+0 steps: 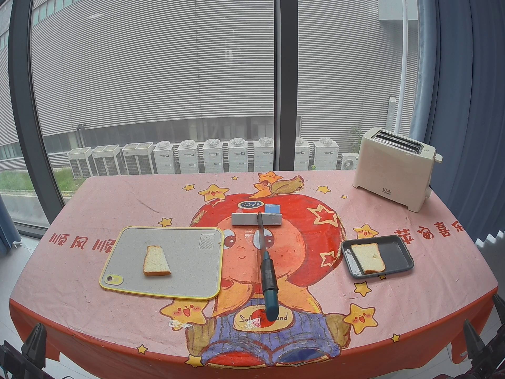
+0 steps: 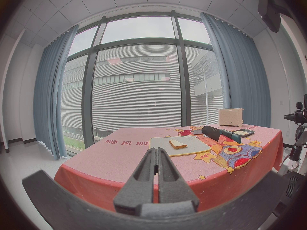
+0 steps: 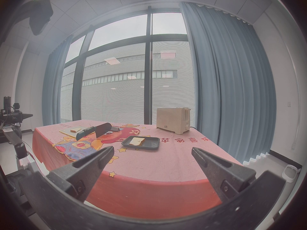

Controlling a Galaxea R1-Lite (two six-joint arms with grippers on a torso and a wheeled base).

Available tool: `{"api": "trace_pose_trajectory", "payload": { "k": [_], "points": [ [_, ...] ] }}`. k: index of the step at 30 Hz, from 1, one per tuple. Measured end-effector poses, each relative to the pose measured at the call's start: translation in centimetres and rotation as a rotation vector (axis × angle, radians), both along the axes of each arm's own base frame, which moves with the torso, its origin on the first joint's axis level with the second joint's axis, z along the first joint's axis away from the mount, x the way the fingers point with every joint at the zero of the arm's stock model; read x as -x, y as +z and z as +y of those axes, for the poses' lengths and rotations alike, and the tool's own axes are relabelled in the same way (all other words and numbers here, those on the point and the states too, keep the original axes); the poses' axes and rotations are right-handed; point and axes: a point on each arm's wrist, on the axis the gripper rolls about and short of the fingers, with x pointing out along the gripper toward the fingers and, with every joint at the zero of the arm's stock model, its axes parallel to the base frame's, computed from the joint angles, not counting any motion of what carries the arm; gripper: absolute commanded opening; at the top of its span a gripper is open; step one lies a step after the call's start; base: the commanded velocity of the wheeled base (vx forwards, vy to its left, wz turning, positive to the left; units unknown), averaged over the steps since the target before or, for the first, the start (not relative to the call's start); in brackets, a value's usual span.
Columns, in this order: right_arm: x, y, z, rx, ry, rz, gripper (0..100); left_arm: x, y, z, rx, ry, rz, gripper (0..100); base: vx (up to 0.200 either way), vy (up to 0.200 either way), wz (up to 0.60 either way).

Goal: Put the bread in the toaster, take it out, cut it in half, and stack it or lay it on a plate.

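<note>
Pale, brown-crusted bread (image 1: pixel 157 261) flat on board (image 1: pixel 195 265)

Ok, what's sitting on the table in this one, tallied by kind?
Bread pieces: 2
Cutting board: 1
Knife: 1
Knife rest: 1
Dark tray: 1
Toaster: 1
Total: 7
</note>
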Motion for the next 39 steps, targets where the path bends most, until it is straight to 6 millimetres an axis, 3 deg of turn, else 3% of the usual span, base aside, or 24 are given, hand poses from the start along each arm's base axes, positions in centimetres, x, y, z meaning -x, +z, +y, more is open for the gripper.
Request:
{"api": "trace_pose_trajectory", "payload": {
  "k": [17,18,39],
  "points": [
    [0.00,0.00,0.00,0.000,0.000,0.000,100,0.00,0.00,0.00,0.004,0.001,0.000,0,0.000,0.000,0.00],
    [0.00,0.00,0.00,0.000,0.001,0.000,100,0.00,0.00,0.00,0.008,0.001,0.000,100,0.000,0.000,0.00],
    [-0.01,0.00,0.00,0.000,0.001,0.001,100,0.00,0.06,0.02,0.019,0.007,-0.005,100,0.000,0.000,0.00]
  ]
}}
